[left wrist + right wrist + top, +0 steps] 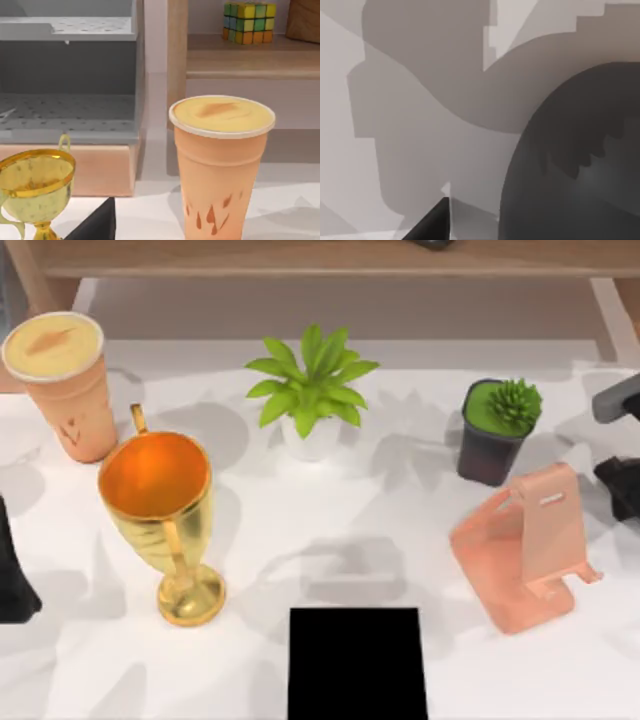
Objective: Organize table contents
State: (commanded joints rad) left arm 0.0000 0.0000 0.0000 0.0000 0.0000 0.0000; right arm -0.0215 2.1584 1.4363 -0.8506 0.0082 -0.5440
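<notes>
Cup (62, 380) first: the orange paper cup with its cream top is standing upright at the table's (330, 540) far left corner, just beside the gold goblet (165, 515), apart from it. My left gripper (12, 575) is sitting at the left edge near the goblet, and I cannot tell how its fingers are set. My right gripper (622, 480) is waiting at the right edge beside the pink phone stand (525, 550); its finger spread is likewise unclear. Two potted plants (312, 390) are standing along the back, and a black rectangle (357, 665) is lying at the near edge.
</notes>
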